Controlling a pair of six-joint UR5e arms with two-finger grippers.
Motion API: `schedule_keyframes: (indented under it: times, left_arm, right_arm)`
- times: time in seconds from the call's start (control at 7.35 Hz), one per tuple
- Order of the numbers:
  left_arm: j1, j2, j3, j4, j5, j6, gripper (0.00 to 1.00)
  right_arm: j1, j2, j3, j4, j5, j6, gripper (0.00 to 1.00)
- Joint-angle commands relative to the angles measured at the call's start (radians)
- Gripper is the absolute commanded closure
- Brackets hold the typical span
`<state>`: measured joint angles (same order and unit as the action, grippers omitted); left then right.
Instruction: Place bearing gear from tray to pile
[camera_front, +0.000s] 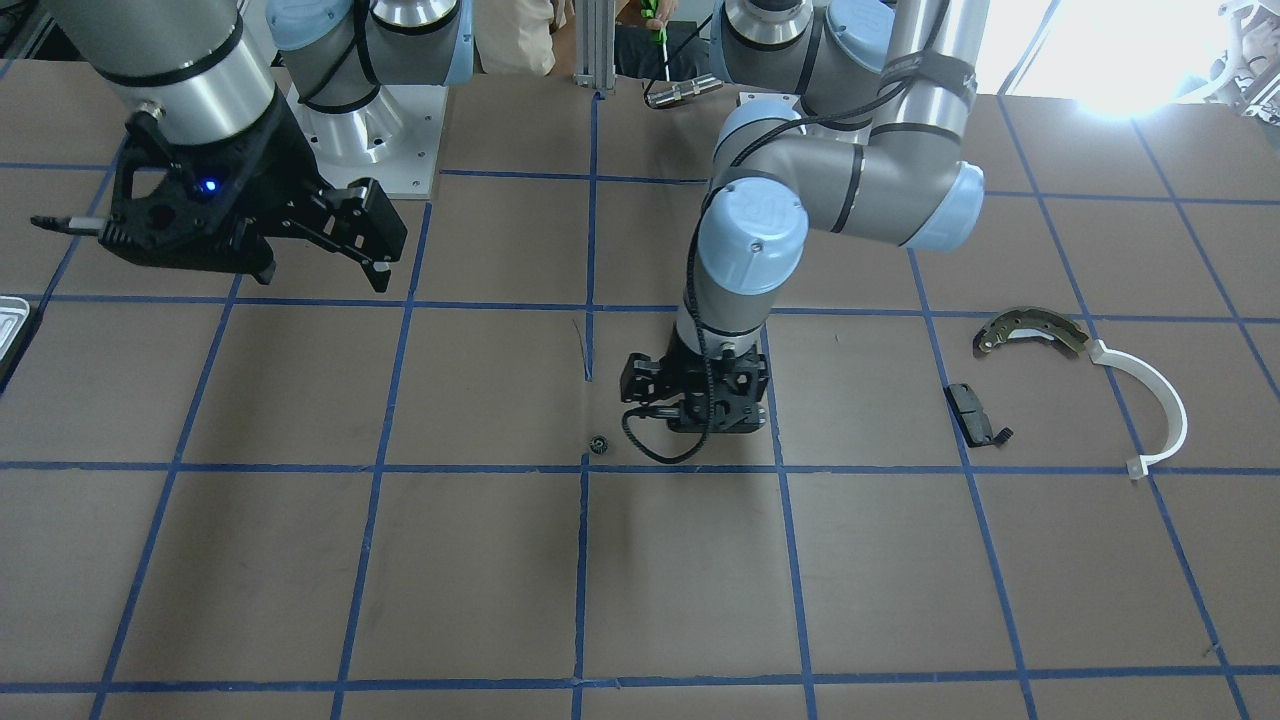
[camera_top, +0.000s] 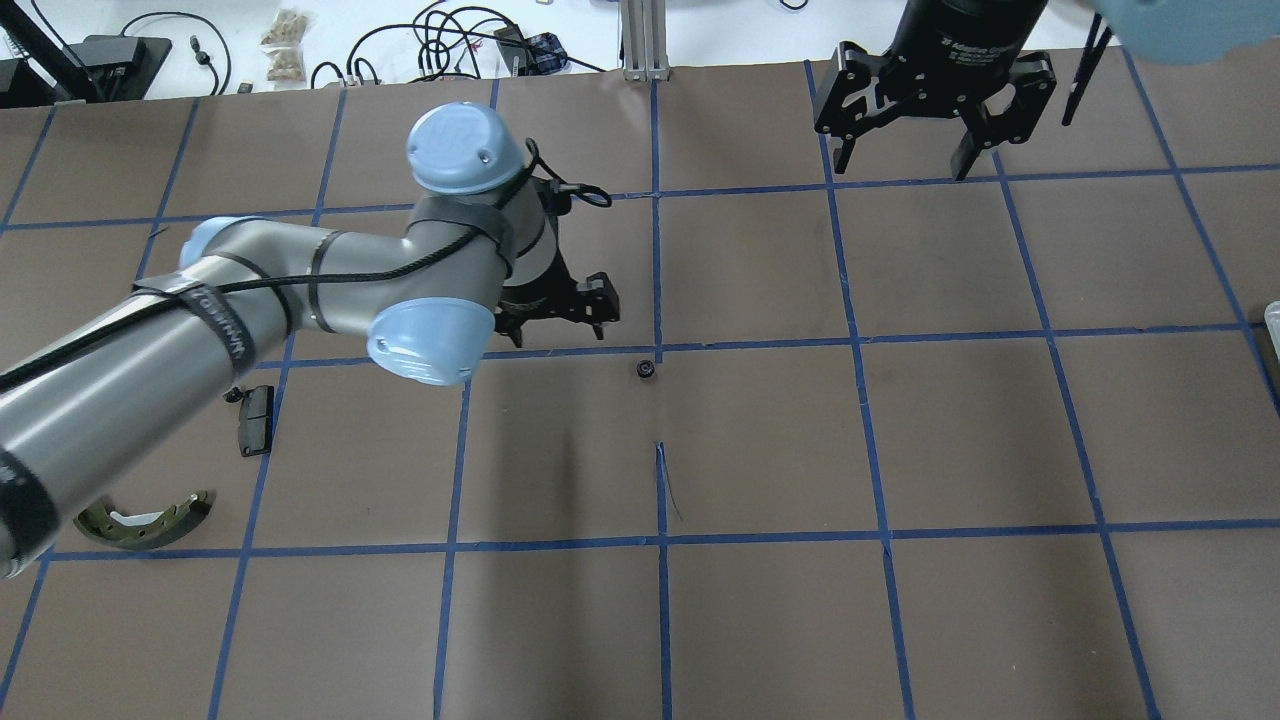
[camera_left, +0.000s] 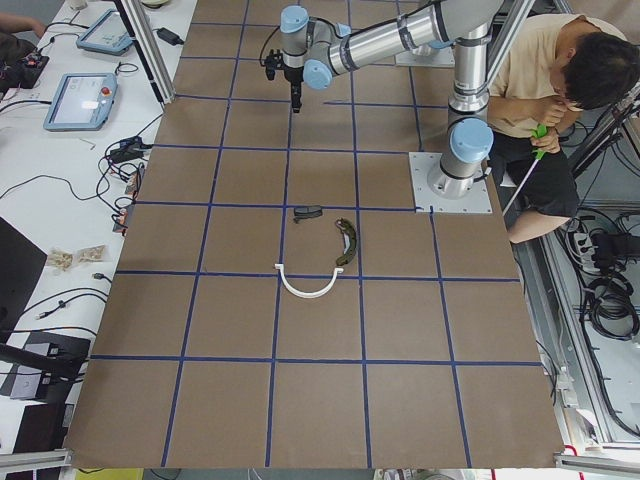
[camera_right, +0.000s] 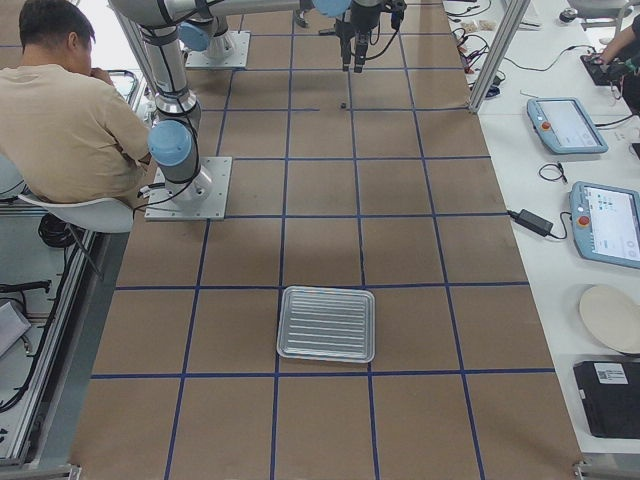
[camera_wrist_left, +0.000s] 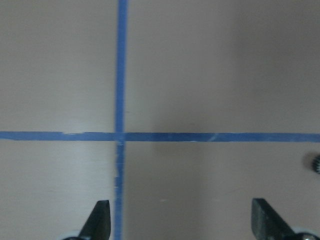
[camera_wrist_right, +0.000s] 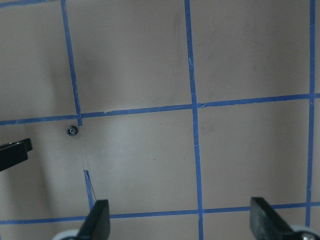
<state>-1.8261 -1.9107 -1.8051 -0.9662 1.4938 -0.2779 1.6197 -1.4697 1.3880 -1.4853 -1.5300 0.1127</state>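
The bearing gear (camera_front: 598, 445) is a small black toothed ring. It lies on the brown table by a blue tape crossing, outside the tray, and also shows in the overhead view (camera_top: 646, 369). My left gripper (camera_front: 695, 410) hangs open and empty just beside it; the gear sits at the right edge of the left wrist view (camera_wrist_left: 316, 163). My right gripper (camera_top: 900, 165) is open, empty, raised and far from the gear (camera_wrist_right: 73, 130). The tray (camera_right: 326, 323) holds nothing visible. The pile's brake shoe (camera_front: 1030, 330), white arc (camera_front: 1160, 400) and black pad (camera_front: 970, 413) lie together.
Blue tape lines grid the brown table (camera_top: 960, 430). A seated person (camera_right: 70, 110) is beside the robot bases. Tablets and cables lie on the side bench (camera_right: 600, 220). The tray's corner shows at the front-facing view's left edge (camera_front: 10, 325).
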Motion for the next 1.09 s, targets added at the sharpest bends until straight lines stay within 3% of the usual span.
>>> schedule_keyframes:
  times: [0.0, 0.27, 0.82, 0.95]
  left_arm:
    - [-0.108, -0.1, 0.046, 0.071, -0.029, -0.094, 0.0]
    - [-0.137, -0.131, 0.033, 0.076, 0.073, -0.134, 0.0]
    - [-0.137, -0.185, 0.069, 0.079, 0.074, -0.188, 0.0]
    - [-0.137, -0.191, 0.069, 0.081, 0.075, -0.204, 0.06]
  right_arm:
    - [-0.003, -0.024, 0.04, -0.101, -0.001, -0.047, 0.0]
    - [-0.003, -0.026, 0.046, -0.177, 0.002, -0.062, 0.0]
    - [-0.001, -0.026, 0.031, -0.115, -0.018, -0.051, 0.0]
    - [-0.001, -0.026, 0.031, -0.11, -0.016, -0.051, 0.0]
